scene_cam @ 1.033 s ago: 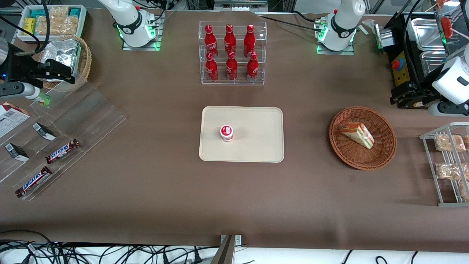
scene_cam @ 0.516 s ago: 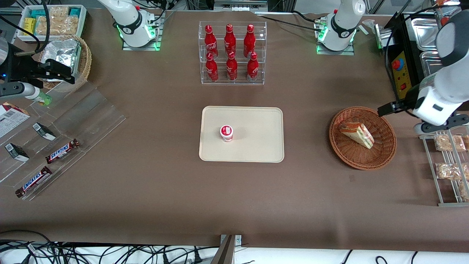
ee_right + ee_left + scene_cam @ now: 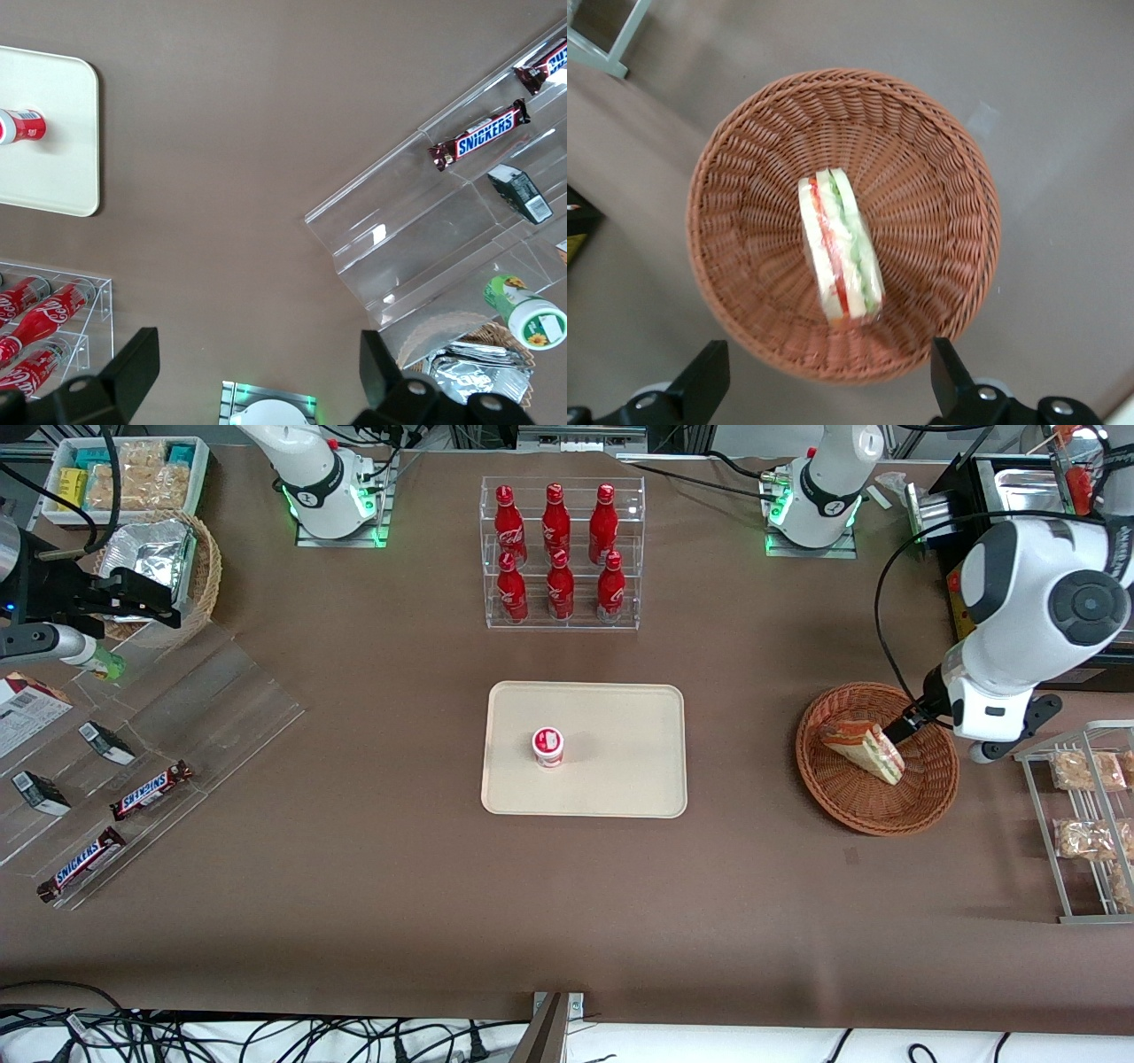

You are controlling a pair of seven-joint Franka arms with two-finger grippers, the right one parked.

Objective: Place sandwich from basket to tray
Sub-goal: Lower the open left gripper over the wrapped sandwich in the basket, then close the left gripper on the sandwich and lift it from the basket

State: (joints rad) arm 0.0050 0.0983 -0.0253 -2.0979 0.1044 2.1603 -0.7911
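You are looking at the gripper (image 3: pixel 824 390) hanging above the basket (image 3: pixel 921 797) with its fingers (image 3: pixel 700 382) spread wide and holding nothing. The sandwich (image 3: pixel 862 750) is lying inside the basket, wrapped. The tray (image 3: pixel 620 779) is sitting well apart from the basket, toward the parked arm's end, carrying a small red-and-white cup (image 3: pixel 548 747).

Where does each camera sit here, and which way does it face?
Front view: high, facing both arms, looking down on the tray; gripper above the basket.
Left wrist view: on the working arm, looking down at the sandwich; open fingertips show.
Right wrist view: looks down on Snickers bars.
Front and left wrist share basket and sandwich.
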